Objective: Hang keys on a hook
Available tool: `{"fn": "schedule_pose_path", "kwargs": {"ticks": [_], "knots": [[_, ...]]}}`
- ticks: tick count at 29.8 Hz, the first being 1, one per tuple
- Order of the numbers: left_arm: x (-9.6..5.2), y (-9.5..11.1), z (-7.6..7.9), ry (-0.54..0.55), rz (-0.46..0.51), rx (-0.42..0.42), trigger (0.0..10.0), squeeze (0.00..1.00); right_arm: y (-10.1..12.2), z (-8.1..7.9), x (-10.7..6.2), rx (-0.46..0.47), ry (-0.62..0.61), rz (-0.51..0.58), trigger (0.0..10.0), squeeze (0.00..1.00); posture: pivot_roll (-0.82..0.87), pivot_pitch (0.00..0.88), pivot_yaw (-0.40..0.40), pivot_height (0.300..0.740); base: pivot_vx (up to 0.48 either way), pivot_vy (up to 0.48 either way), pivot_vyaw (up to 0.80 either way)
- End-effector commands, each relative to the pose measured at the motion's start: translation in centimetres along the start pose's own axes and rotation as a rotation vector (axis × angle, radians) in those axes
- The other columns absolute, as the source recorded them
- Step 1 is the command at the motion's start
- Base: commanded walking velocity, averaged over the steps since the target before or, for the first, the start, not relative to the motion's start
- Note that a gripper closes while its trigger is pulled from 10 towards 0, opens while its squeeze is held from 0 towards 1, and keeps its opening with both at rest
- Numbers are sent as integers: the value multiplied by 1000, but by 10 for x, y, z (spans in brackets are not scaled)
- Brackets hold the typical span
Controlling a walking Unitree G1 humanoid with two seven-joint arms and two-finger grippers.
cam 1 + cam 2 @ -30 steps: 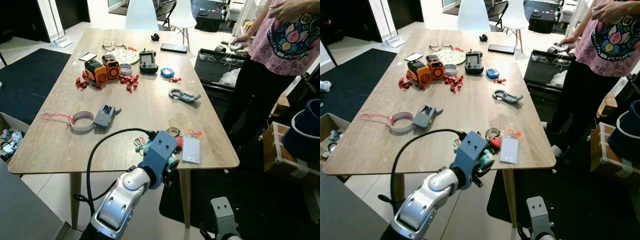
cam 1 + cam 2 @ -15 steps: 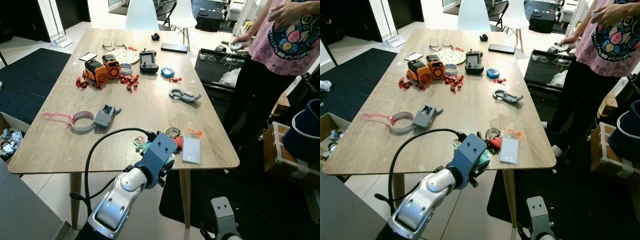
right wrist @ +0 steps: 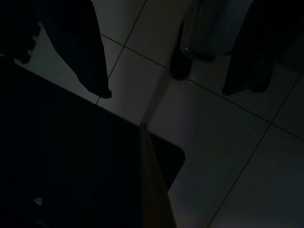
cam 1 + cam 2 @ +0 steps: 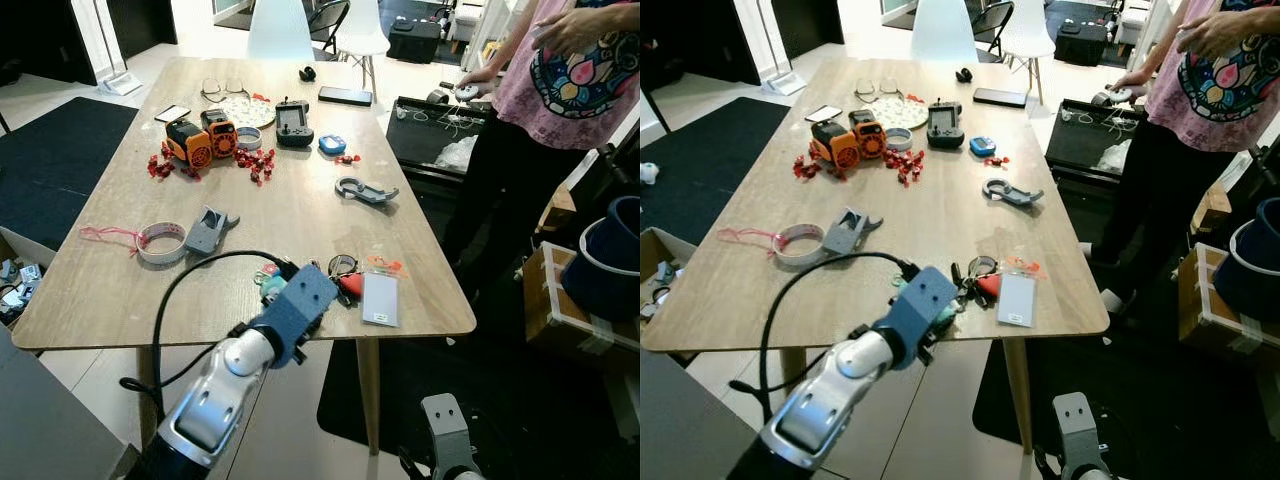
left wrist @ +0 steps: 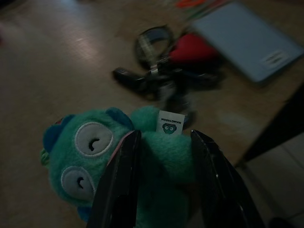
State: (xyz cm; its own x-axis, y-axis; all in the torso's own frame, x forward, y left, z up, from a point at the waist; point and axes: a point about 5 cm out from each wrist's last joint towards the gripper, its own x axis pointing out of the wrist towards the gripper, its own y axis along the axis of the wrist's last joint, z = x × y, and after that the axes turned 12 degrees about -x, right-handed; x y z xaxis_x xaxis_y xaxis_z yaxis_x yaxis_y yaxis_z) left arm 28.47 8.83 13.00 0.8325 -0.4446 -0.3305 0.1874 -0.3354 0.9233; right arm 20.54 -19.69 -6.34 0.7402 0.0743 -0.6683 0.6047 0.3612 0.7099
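Observation:
The key bunch (image 4: 338, 278) lies near the front edge of the wooden table (image 4: 300, 200), with a metal ring, dark keys and a red tag (image 5: 192, 51). A teal plush charm (image 5: 95, 156) belongs to the bunch. My left gripper (image 5: 165, 137) is shut on this plush, one black finger on each side of its body, low over the tabletop. From the head, the blue wrist housing (image 4: 295, 308) covers the fingers, and the plush (image 4: 268, 283) peeks out beside it. My right gripper (image 3: 171, 92) hangs idle over the tiled floor, fingers apart.
A card sleeve (image 4: 381, 299) lies right of the keys. A tape roll (image 4: 163, 242), grey tool (image 4: 207, 230), orange toys (image 4: 205, 138), a controller (image 4: 293, 122) and a grey clip (image 4: 365, 190) lie further back. A person (image 4: 560, 100) stands at the table's right, by boxes (image 4: 560, 290).
My left arm has swung a little to the left along the table's front edge, with the teal plush still held. The ring and card sleeve stay where they were.

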Motion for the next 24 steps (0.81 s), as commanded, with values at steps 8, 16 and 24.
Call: {"fn": "schedule_pose_path", "kwargs": {"ticks": [8, 16, 24], "knots": [[-14, -14, -38, -35, 13, 91, 10000, 0, -5, 1, -2, 2, 2, -17, 10000, 0, 47, 88, -54, 740, 0, 0, 0], [-30, -14, -35, -285, 109, 116, 10000, 0, -5, 1, -2, 0, 2, -16, 10000, 0, 43, 88, -55, 740, 0, 0, 0], [-34, -22, -54, -245, 77, 140, 10000, 0, -6, 3, -2, 0, -1, -17, 10000, 0, 42, 89, -56, 740, 0, 0, 0]]}}
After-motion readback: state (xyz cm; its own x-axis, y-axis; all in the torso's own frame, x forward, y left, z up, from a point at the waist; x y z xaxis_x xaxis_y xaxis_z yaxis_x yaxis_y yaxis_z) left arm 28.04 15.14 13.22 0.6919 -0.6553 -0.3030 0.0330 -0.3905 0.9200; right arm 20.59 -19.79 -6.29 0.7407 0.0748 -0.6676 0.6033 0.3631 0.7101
